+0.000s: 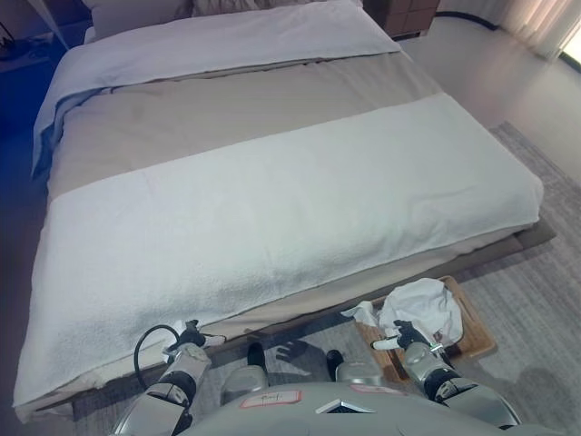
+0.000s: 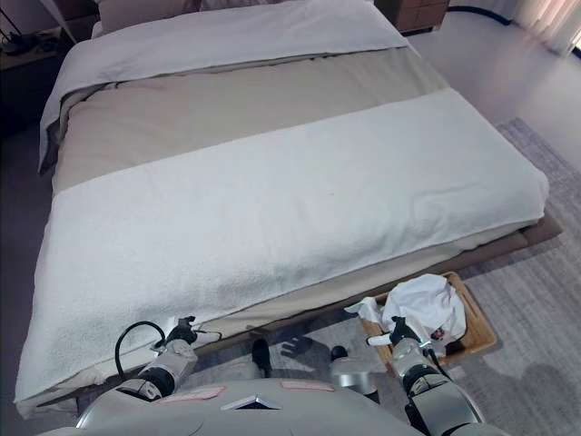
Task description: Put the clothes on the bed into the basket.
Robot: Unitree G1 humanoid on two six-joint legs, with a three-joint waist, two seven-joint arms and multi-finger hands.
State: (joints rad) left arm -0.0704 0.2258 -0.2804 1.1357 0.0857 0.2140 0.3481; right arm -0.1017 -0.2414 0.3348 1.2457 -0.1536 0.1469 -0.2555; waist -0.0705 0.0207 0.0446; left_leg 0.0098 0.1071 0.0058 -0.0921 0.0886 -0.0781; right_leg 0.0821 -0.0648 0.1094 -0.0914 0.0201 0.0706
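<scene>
One white cloth point(image 1: 423, 307) lies in one basket point(image 1: 479, 336) on the floor beside the bed point(image 1: 272, 182). Some writing shows on the robot's body. The right hand point(image 1: 405, 338) looks loosely curled and empty; the left hand point(image 1: 189, 338), I cannot tell.

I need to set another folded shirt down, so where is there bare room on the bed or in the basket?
The bed is bare from the pillow end to the foot. The basket on the rug is crowded: white clothes fill it, beside the right hand.
</scene>
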